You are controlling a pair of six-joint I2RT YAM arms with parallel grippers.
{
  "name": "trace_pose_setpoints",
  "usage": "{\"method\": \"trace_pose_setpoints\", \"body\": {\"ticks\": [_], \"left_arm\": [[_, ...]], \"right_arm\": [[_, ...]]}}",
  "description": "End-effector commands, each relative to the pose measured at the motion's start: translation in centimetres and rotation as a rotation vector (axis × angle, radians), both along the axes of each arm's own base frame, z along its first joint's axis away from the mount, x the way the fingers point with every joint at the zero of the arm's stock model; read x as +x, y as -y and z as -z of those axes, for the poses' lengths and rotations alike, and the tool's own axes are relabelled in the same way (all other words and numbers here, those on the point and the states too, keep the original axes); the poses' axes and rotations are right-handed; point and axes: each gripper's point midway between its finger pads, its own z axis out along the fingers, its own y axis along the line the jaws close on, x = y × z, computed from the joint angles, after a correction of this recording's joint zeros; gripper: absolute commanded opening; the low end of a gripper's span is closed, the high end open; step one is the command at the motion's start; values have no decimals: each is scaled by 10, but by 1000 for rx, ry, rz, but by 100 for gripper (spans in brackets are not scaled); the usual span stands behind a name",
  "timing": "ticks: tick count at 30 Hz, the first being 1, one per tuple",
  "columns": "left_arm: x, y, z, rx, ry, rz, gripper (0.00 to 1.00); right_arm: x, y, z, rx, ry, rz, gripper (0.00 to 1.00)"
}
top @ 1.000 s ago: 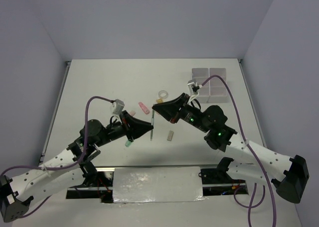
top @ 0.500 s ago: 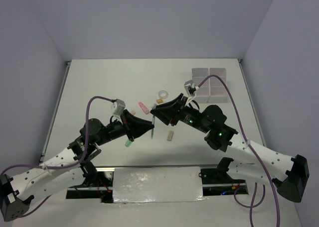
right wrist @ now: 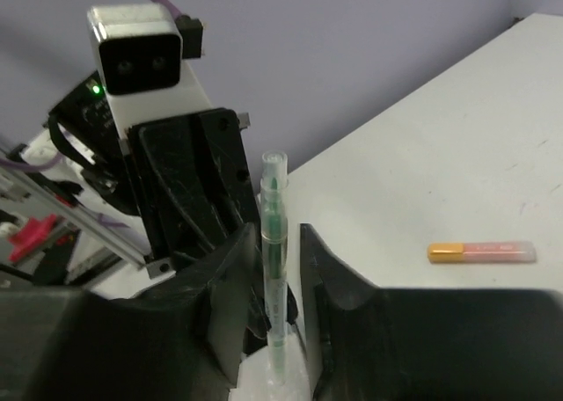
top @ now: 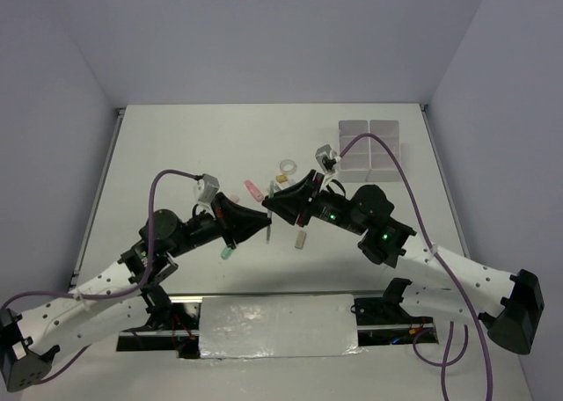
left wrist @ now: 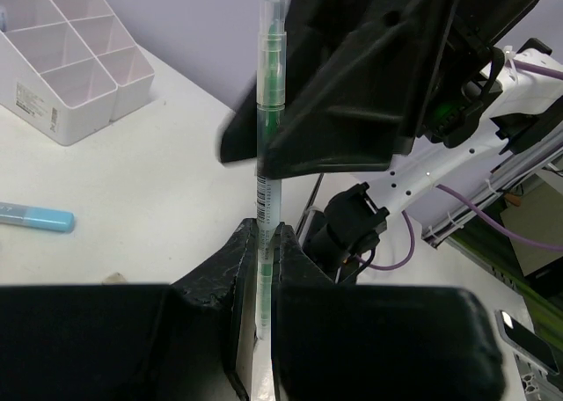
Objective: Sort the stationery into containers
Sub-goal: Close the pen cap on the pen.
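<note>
My left gripper (top: 265,229) is shut on a thin teal pen (left wrist: 268,111) and holds it above the table, between the two arms. My right gripper (top: 272,207) meets it from the right. In the right wrist view the same pen (right wrist: 274,199) stands between my right gripper's (right wrist: 279,236) jaws, with a gap on each side, so that gripper is open around it. The white divided container (top: 369,149) stands at the far right and also shows in the left wrist view (left wrist: 62,58).
On the table lie a pink stick (top: 253,190), a white tape ring (top: 287,167), a tan block (top: 300,239) and a green stick (top: 228,253). A blue stick (left wrist: 35,217) lies near the container. A pink stick with an orange end (right wrist: 482,252) lies near the middle of the table.
My right gripper has moved left towards the left gripper, and its jaws now stand round the pen. The left gripper has held nearly still with the pen.
</note>
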Motion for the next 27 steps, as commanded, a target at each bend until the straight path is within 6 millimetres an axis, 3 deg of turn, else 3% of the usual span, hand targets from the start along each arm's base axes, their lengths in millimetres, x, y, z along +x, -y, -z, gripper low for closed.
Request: {"method": "trace_pose_setpoints", "body": {"ticks": [1, 3, 4, 7, 8, 10, 12, 13, 16, 18, 19, 20, 22, 25, 27], "left_arm": [[2, -3, -41, -74, 103, -19, 0], [2, -2, -44, -79, 104, -14, 7], [4, 0, -41, -72, 95, -17, 12], [8, 4, -37, -59, 74, -15, 53], [8, 5, -37, -59, 67, -12, 60], [9, 9, -32, -50, 56, -2, 63], [9, 12, -31, -57, 51, 9, 50], [9, 13, -29, -54, 47, 12, 32], [9, 15, -27, -45, 51, 21, 3], [6, 14, -30, -52, 69, 33, 0], [5, 14, -30, -56, 75, 36, 0], [4, 13, -32, -61, 81, 36, 0], [2, 10, -34, -59, 97, 33, 0], [-5, 10, -31, -32, 122, 66, 0], [-12, 12, -31, -18, 144, 103, 0]], "right_arm": [[-9, -3, -26, 27, 67, -36, 21], [-8, -5, -25, 22, 60, -35, 0], [-8, -5, -25, 23, 61, -35, 0], [-9, -3, -27, 34, 66, -32, 0], [-10, -2, -29, 37, 73, -31, 0], [-10, -1, -31, 46, 76, -26, 0], [-10, 0, -33, 54, 77, -19, 0], [-10, 1, -35, 59, 81, -19, 0], [-13, 0, -37, 56, 84, -31, 0], [-15, -1, -37, 54, 88, -44, 4], [-16, -1, -36, 52, 91, -48, 13], [-19, -1, -37, 52, 100, -65, 34], [-19, 4, -41, 57, 110, -48, 46], [-18, 13, -49, 62, 127, -2, 76], [-14, 17, -53, 54, 123, 26, 77]]}}
